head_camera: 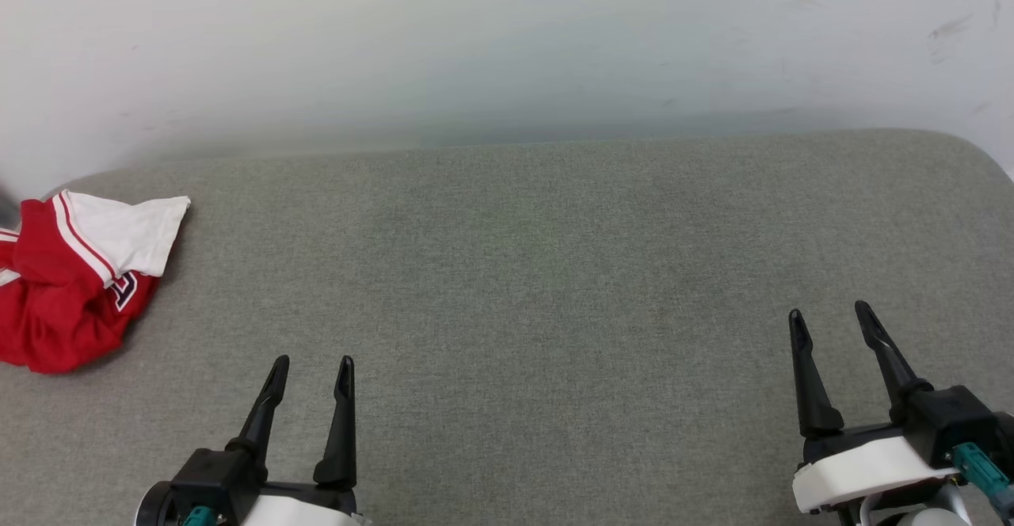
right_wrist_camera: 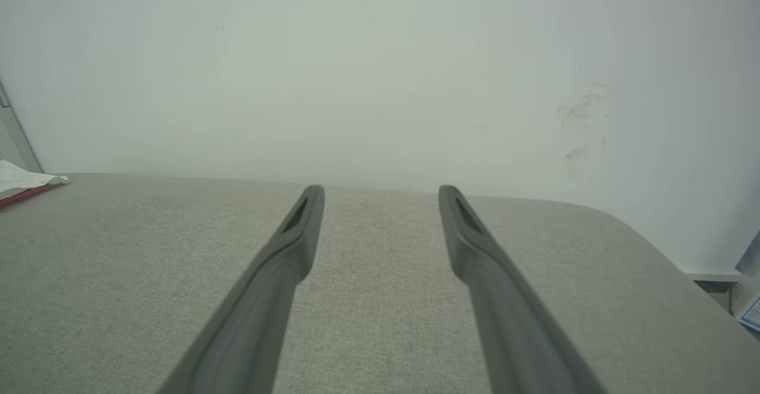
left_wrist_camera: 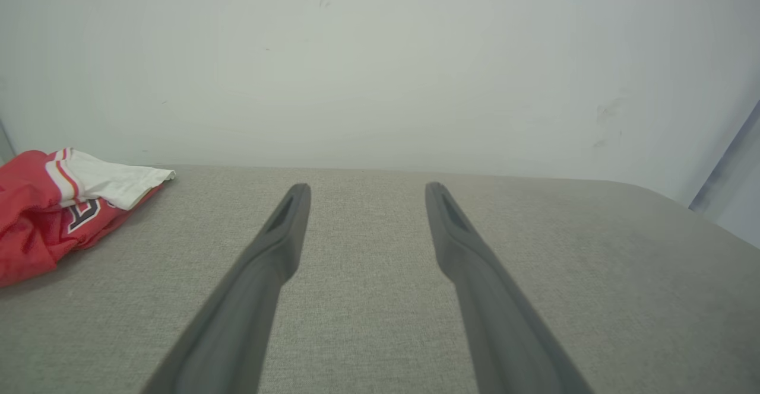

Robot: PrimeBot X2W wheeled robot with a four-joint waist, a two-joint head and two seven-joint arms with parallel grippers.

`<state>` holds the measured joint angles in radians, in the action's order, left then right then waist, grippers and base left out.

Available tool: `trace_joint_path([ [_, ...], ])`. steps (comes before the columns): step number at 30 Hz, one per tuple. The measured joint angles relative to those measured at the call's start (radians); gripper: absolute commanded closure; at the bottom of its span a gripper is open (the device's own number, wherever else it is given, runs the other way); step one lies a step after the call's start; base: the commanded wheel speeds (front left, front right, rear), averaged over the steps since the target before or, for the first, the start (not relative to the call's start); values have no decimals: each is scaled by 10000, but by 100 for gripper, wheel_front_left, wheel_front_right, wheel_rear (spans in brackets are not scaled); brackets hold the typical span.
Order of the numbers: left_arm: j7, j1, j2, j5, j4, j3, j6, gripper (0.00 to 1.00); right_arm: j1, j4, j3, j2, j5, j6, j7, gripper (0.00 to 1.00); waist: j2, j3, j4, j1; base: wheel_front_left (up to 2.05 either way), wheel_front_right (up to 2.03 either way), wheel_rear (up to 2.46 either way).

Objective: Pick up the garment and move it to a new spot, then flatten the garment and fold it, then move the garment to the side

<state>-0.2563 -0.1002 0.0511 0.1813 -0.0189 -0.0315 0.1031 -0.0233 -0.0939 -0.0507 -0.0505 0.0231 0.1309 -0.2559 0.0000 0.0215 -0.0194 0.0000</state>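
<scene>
The garment [head_camera: 67,288] lies crumpled at the far left of the grey fabric surface [head_camera: 523,288], red with a white sleeve on top and part of its dark lettering showing. In the left wrist view the garment [left_wrist_camera: 53,204] sits at the left edge, well left of the fingers. A sliver of the garment [right_wrist_camera: 24,183] shows at the left edge of the right wrist view. My left gripper [head_camera: 311,364] is open at the lower left, to the right of the garment and apart from it, holding nothing. My right gripper [head_camera: 829,312] is open at the lower right, also empty.
A pale wall [head_camera: 507,43] rises directly behind the surface. The surface's back right corner [head_camera: 970,150] is rounded. Past the right edge, some objects [right_wrist_camera: 745,299] stand low beside the wall.
</scene>
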Motion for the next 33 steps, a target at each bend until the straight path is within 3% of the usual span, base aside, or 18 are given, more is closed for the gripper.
trace_joint_path([
  [22,-67,-22,-2,-184,144,-15,77,0,-17,-86,117,0,-153,0,-73,0,0,-13,86,0,0,0,0],
  [33,-67,-20,-2,-213,196,123,109,0,24,-213,376,-2,-127,0,-75,0,0,-66,708,-1,0,0,0],
])
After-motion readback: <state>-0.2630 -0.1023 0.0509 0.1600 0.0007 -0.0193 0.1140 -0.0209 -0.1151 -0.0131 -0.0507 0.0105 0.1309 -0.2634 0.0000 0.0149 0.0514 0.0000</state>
